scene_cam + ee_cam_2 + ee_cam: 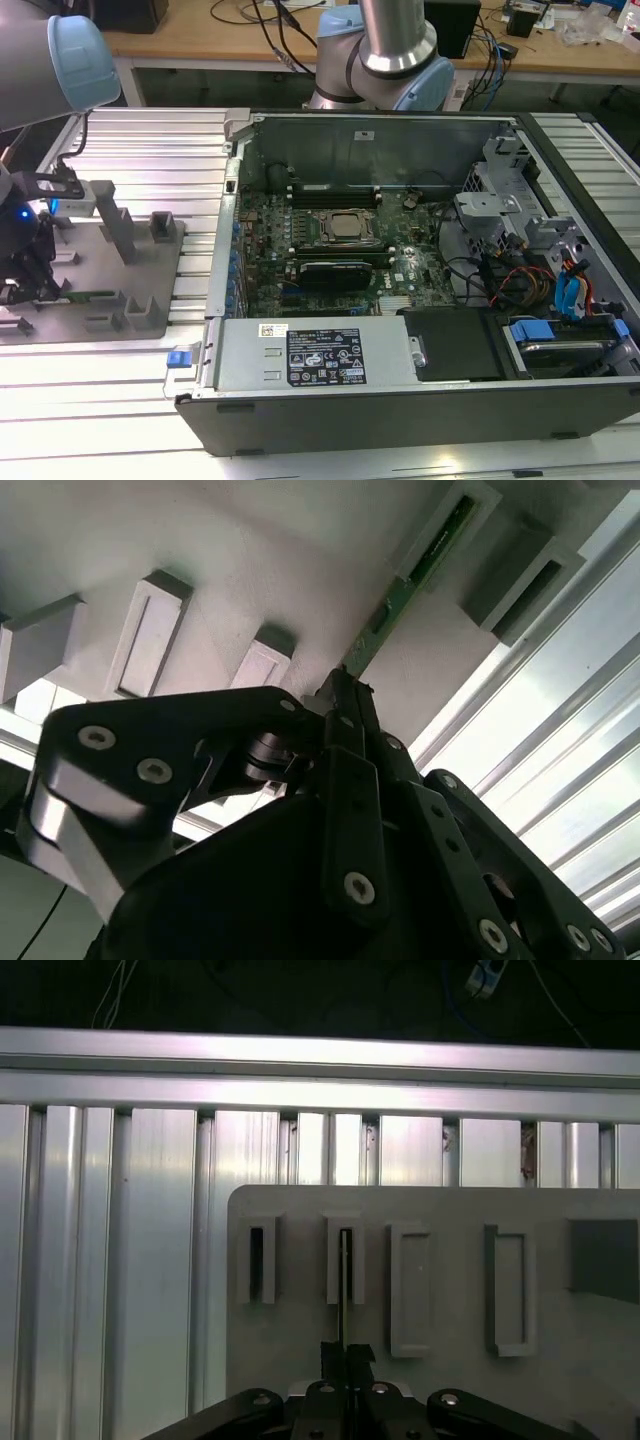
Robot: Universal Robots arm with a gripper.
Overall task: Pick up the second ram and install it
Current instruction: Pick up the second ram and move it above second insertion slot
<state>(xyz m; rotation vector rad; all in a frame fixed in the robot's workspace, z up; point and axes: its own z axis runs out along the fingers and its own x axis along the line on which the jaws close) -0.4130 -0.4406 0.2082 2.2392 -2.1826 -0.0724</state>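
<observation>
In the exterior view the end effector (22,288) hangs over a grey fixture plate (100,262) on the ribbed aluminium worktop (150,150), at about 9 o'clock from the open computer case (380,150). In both wrist views its fingers (338,695) are pressed together on the middle of the second ram (395,605). The thin green stick stands on edge, and its far end sits in a slotted grey block (345,1228) on the plate.

arm (35,65) reaching low, hand (346,1352) pointing down, fingers (347,720) pinched together
</observation>
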